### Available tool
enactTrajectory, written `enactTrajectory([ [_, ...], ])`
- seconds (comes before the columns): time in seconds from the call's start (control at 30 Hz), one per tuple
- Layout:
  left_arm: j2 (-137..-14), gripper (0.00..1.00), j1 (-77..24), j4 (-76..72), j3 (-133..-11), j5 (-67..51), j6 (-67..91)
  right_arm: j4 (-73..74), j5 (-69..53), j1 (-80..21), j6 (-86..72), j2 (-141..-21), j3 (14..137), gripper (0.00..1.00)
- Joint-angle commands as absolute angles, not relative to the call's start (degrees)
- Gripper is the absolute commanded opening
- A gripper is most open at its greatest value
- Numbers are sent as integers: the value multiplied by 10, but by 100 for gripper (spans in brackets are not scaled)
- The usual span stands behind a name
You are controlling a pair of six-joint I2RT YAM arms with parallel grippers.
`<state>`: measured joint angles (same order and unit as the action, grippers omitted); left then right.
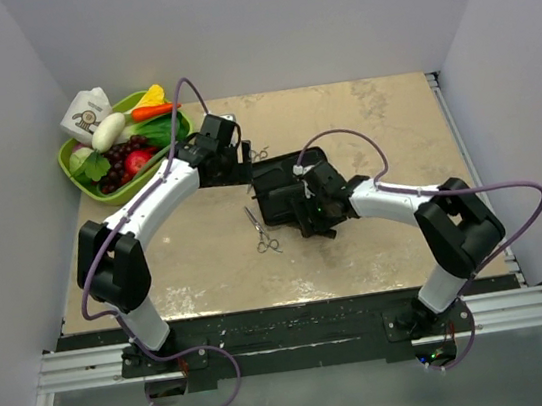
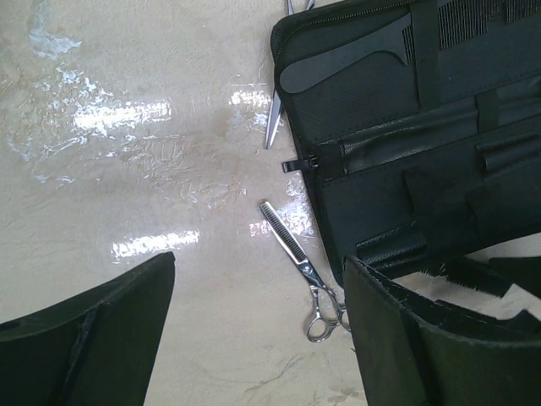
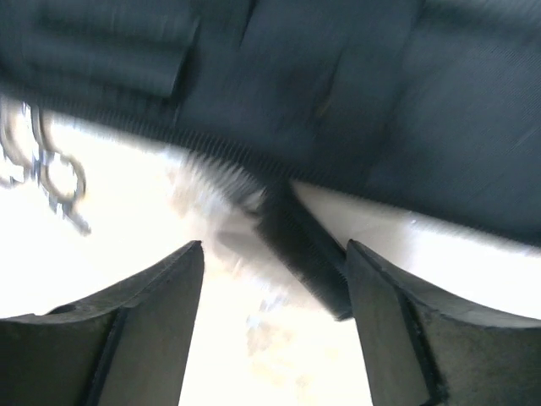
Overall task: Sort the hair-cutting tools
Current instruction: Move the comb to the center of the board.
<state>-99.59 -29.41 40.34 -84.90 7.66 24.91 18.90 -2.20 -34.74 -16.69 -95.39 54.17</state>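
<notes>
Right tool (image 3: pixel 272 258) astride black comb (image 3: pixel 308 266)

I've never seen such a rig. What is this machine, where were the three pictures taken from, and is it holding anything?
Two robot arms are bolted to a table's near edge. One picture looks down from above; the other two come from cameras on each wrist, so the dark wedges below are the arm's own fingers. On the table lie an open black case, one pair of scissors beside it, a second pair at its far corner, and a green basket of toy food. A black comb is strapped inside the case. The left gripper is open and empty. The right gripper is open around a dark toothed strip, probably a comb, seemingly not gripped.
</notes>
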Motion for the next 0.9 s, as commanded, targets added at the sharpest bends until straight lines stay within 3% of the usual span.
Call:
enactTrajectory([
  [0.0, -970, 84, -294, 384, -841, 67, 254, 247, 16, -384, -209, -922, 512, 68],
  [0.13, -972, 84, -294, 379, -834, 61, 254, 273, 66, -417, -249, -918, 500, 59],
  [0.33, -972, 84, -294, 374, -824, 44, 255, 297, 127, -439, -301, -918, 482, 33],
  [0.47, -971, 84, -294, 373, -815, 39, 252, 315, 151, -451, -333, -921, 483, 24],
  [0.87, -955, 84, -294, 367, -789, 22, 250, 340, 136, -545, -447, -883, 430, 24],
])
